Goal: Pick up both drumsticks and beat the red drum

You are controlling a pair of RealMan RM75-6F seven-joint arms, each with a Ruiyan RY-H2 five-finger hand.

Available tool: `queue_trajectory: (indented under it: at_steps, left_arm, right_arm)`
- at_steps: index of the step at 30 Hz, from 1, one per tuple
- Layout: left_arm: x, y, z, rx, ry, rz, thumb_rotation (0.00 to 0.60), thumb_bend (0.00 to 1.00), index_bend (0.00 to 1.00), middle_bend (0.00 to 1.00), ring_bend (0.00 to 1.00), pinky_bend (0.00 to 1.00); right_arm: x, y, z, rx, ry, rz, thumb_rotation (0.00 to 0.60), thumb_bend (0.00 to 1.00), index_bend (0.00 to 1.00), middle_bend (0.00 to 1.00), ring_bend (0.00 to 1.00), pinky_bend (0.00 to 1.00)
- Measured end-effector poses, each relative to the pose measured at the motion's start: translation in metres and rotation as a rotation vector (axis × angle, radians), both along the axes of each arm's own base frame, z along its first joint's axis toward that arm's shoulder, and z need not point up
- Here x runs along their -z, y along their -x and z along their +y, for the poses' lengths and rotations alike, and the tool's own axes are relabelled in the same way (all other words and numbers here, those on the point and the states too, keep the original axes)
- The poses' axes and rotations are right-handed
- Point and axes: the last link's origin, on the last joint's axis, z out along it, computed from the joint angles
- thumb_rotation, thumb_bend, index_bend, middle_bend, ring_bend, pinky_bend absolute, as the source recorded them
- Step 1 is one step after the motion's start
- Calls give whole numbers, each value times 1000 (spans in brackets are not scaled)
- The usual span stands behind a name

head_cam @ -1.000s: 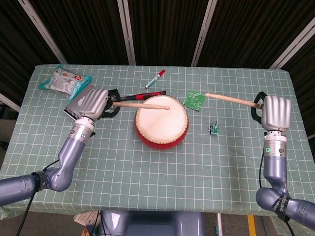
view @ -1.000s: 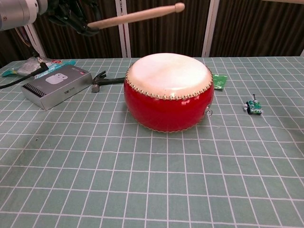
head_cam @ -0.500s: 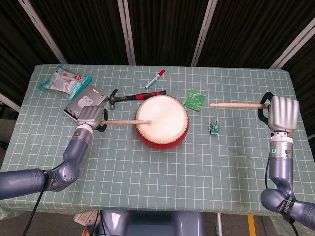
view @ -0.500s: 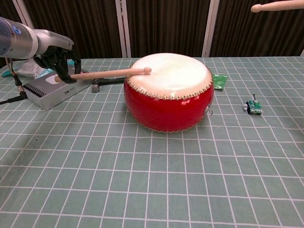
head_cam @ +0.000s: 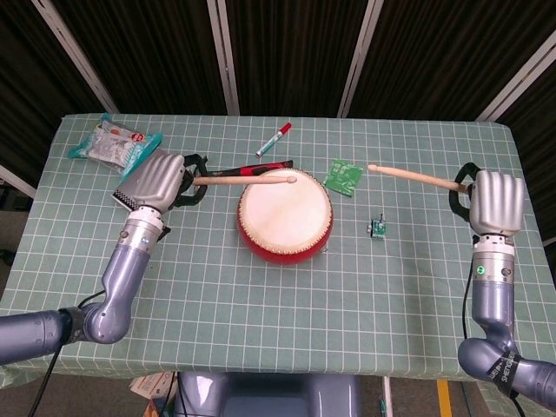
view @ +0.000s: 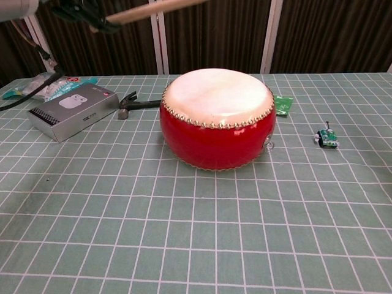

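Left hand (head_cam: 158,181) grips one drumstick (head_cam: 248,180) raised over red drum (head_cam: 285,215); right hand (head_cam: 495,201) grips other drumstick (head_cam: 410,176), far right.

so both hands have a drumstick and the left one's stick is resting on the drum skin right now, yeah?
Not quite. Both hands do hold a drumstick, but the left hand has its drumstick raised clear of the red drum, not resting on the skin. The chest view shows that stick high above the drumhead. The right hand holds its drumstick off to the drum's right.
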Motion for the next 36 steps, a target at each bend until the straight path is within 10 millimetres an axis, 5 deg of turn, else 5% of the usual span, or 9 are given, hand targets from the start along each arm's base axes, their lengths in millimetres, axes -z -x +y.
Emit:
queue_trajectory:
  at_steps: [7, 13, 19, 26, 30, 36]
  left_arm:
    - [-31, 8, -14, 84, -119, -201, 600, 605, 758, 1000, 1000, 1000]
    - [-37, 13, -13, 85, -116, -202, 600, 605, 758, 1000, 1000, 1000]
    - [-38, 18, -12, 80, -107, -173, 600, 604, 758, 1000, 1000, 1000]
    - [-40, 26, -10, 61, -103, -162, 600, 604, 758, 1000, 1000, 1000]
    - [-42, 29, -11, 56, -100, -155, 600, 603, 758, 1000, 1000, 1000]
    - [-44, 27, -14, 64, -101, -153, 600, 604, 758, 1000, 1000, 1000]
  right_arm:
    - [9, -13, -4, -28, -26, -152, 600, 654, 1000, 1000, 1000, 1000]
    - [41, -12, -6, -19, -88, -162, 600, 655, 1000, 1000, 1000, 1000]
    - [86, -1, -4, 2, -187, 90, 600, 655, 1000, 1000, 1000, 1000]
    - [130, 2, 1, -65, -247, 582, 600, 654, 1000, 1000, 1000, 1000]
    - [135, -2, 1, -57, -240, 641, 600, 654, 1000, 1000, 1000, 1000]
    - [109, -22, -2, -48, -175, 399, 600, 654, 1000, 1000, 1000, 1000]
